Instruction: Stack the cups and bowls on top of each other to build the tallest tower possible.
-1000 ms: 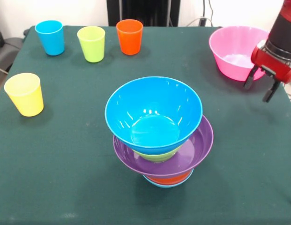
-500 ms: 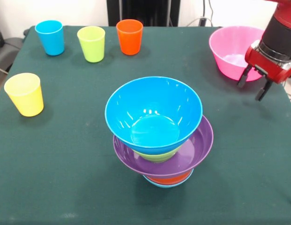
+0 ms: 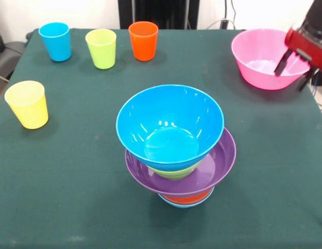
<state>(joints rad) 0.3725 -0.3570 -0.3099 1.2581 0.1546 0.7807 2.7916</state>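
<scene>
The scene is bright and evenly lit from above, so the cups give only soft, short shadows on the dark green bench (image 3: 72,171). Small white glare spots sit on the glossy inside of the deep blue bowl (image 3: 170,127) and a pale sheen lies in the pink bowl (image 3: 262,57). Everything is in sharp focus, with no visible blur or bending at the edges.

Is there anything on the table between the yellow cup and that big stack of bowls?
No. In the front view, only bare green cloth lies between the yellow cup and the tower.
</scene>
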